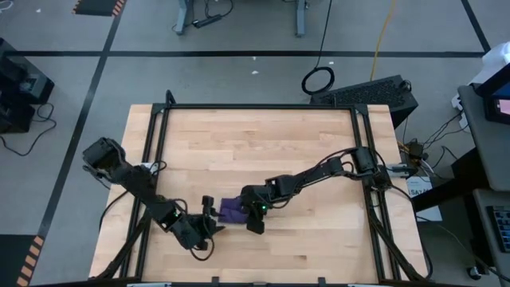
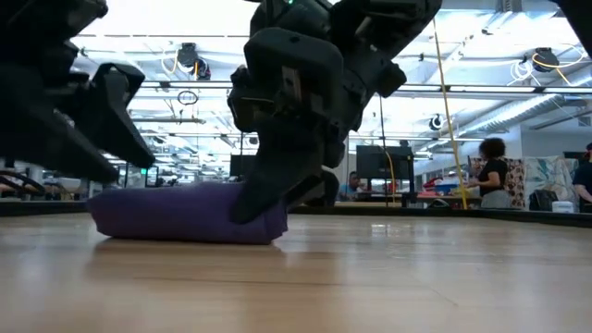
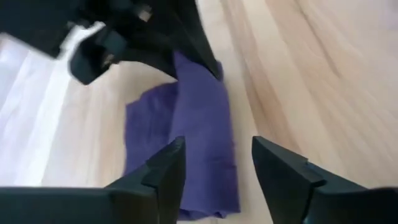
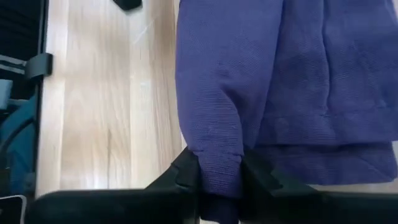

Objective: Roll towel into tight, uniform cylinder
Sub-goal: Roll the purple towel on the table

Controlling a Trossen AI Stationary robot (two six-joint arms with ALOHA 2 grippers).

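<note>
**Right gripper pinching the towel, left gripper open beside it**

You have the purple towel lying on the wooden table, near the front edge and a little left of centre, bunched into a low, loosely folded bundle.

Your right gripper is down at the towel's right end, and its fingers are closed on a fold of the cloth; you can see the purple fabric squeezed between them in the right wrist view. In the low view the same gripper stands on the bundle's end.

Your left gripper sits just beside the towel on its left side, fingers parted with nothing between them, the cloth lying beyond the fingertips.
</note>
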